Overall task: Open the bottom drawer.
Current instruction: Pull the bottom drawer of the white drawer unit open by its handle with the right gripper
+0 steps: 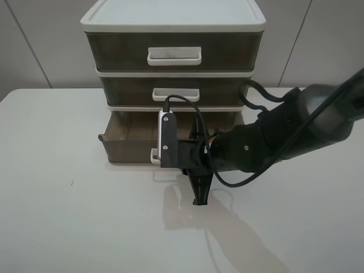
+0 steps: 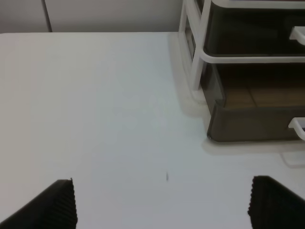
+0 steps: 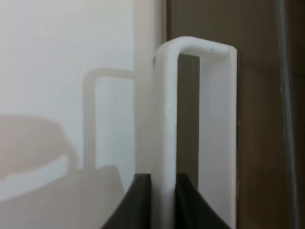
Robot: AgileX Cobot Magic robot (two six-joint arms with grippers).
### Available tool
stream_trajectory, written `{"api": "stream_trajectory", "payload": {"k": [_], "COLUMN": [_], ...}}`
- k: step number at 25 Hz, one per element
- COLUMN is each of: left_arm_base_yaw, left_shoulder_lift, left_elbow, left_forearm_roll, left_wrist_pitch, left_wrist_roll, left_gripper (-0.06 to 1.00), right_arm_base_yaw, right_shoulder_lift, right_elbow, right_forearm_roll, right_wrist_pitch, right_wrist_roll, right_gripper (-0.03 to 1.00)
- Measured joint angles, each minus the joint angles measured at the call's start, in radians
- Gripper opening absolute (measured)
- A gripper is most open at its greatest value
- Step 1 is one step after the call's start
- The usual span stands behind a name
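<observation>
The bottom drawer [image 1: 128,142] of the white-framed cabinet [image 1: 170,14] is smoky brown and stands pulled partway out over the table. My right gripper [image 1: 162,157] reaches in from the right and is shut on the drawer's small white loop handle [image 1: 153,156]. In the right wrist view its two black fingers [image 3: 140,193] pinch one bar of the handle [image 3: 169,119]. My left gripper [image 2: 162,205] is open and empty above the table, left of the cabinet. The drawer [image 2: 252,124] also shows in the left wrist view. The left arm is out of the exterior high view.
The middle drawer [image 1: 131,91] and the taller top drawer [image 1: 119,51] are closed above the bottom one. The cabinet stands at the back of a white table [image 1: 68,216]. A black cable [image 1: 187,102] loops over the right arm in front of the cabinet.
</observation>
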Motion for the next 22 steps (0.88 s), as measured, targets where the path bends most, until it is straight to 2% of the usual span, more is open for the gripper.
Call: {"api": "stream_trajectory", "payload": {"k": [8,17,22], "left_arm_base_yaw": [0.000,0.000,0.000], "left_shoulder_lift": [0.000,0.000,0.000], "left_elbow": [0.000,0.000,0.000], "left_forearm_roll": [0.000,0.000,0.000], "left_wrist_pitch": [0.000,0.000,0.000], "left_wrist_roll": [0.000,0.000,0.000], "left_gripper": [0.74,0.74,0.74], "right_arm_base_yaw": [0.062,0.094,0.099], "right_shoulder_lift": [-0.008,-0.024,-0.059], "right_elbow": [0.005,0.039,0.051], "right_forearm_roll": [0.086,0.095,0.095], "right_wrist_pitch": [0.023,0.018,0.053], "right_wrist_roll": [0.001,0.008,0.007], "right_gripper": [0.10,0.10,0.10]}}
